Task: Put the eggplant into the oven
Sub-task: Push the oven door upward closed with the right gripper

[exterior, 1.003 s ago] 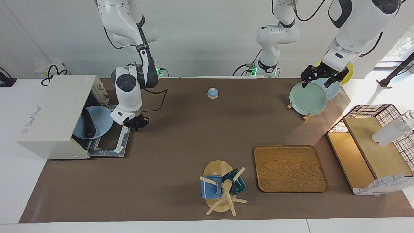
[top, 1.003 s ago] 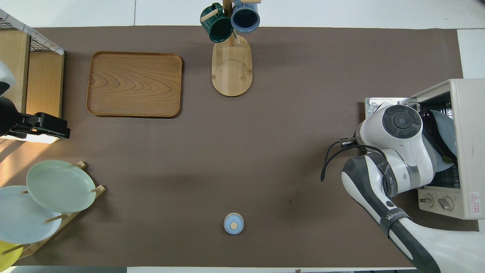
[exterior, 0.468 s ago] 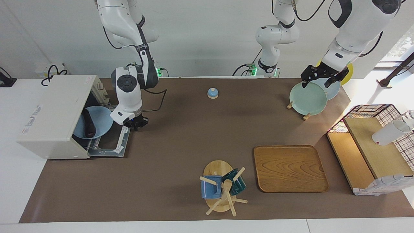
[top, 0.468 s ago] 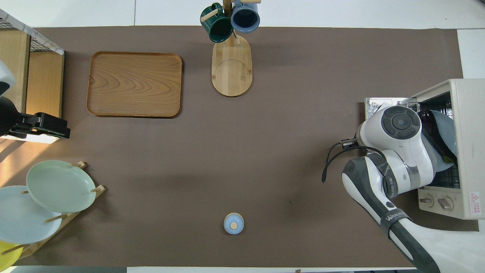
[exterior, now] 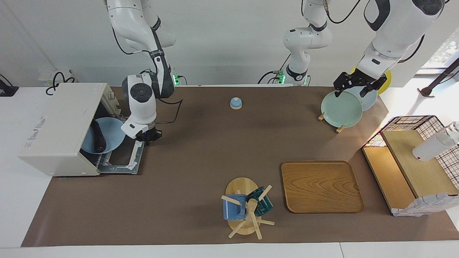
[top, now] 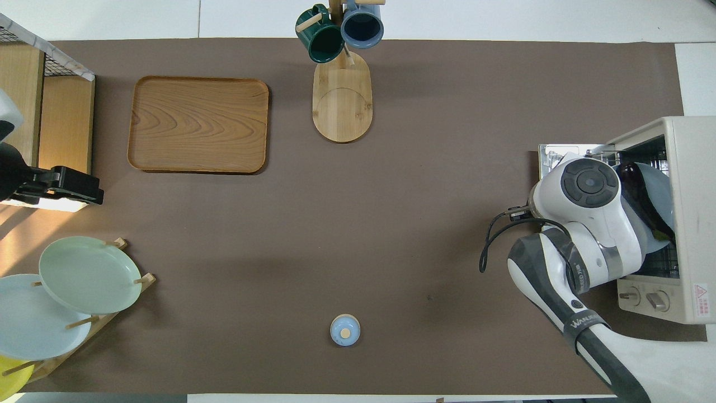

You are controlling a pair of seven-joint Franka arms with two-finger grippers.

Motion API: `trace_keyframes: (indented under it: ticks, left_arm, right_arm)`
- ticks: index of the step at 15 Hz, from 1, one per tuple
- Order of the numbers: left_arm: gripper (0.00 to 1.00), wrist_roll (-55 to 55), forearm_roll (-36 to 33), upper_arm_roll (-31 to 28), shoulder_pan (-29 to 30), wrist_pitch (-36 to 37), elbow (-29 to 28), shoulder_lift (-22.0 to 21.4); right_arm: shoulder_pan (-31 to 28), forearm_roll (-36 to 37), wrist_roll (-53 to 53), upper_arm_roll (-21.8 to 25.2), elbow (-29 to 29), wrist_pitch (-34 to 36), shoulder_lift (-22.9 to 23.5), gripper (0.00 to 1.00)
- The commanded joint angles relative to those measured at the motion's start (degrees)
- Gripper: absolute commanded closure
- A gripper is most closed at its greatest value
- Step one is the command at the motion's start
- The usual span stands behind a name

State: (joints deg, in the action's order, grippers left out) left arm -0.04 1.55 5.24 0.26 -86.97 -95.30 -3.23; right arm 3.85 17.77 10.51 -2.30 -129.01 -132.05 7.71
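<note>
The off-white oven (exterior: 57,125) (top: 691,212) stands at the right arm's end of the table, its door (exterior: 123,159) folded down flat. Inside it, on a light blue plate (exterior: 111,134) (top: 660,190), lies the dark eggplant (exterior: 98,138) (top: 643,204). My right gripper (exterior: 148,137) hangs shut and empty over the door's outer edge, beside the plate; in the overhead view its wrist hides it. My left gripper (exterior: 351,92) (top: 84,187) waits open over the gap between the plate rack and the tray, holding nothing.
A rack of plates (exterior: 340,109) (top: 89,274) stands at the left arm's end, next to a wire shelf (exterior: 412,161). A wooden tray (exterior: 321,186) (top: 198,124) and a mug tree (exterior: 245,208) (top: 341,33) lie farther out. A small blue bell (exterior: 235,103) (top: 345,329) sits near the robots.
My right gripper has shifted slightly toward the oven, staying shut. The eggplant, plate and left arm have not moved.
</note>
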Motion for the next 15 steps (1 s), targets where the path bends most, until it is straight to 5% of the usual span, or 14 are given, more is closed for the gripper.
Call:
trace_keyframes:
  ticks: [1, 6, 9, 15]
  left_arm:
    - [0.0, 0.39, -0.49, 0.56, 0.71, 0.49, -0.06, -0.46]
    - [0.0, 0.39, -0.49, 0.56, 0.71, 0.49, -0.06, -0.46]
    - [0.0, 0.39, -0.49, 0.56, 0.71, 0.49, -0.06, -0.46]
    - [0.0, 0.39, -0.49, 0.56, 0.71, 0.49, -0.06, -0.46]
  right_arm:
    - [-1.21, 1.04, -0.4, -0.25, -0.9, -1.28, -0.42, 1.0]
    - [-1.21, 1.3, -0.49, -0.16, -0.9, -1.02, -0.42, 1.0]
    - [-0.86, 7.35, -0.84, -0.25, -0.02, 1.0, -0.42, 1.0]
    - [-1.39, 9.12, -6.81, -0.25, 8.32, 10.48, -0.07, 1.0]
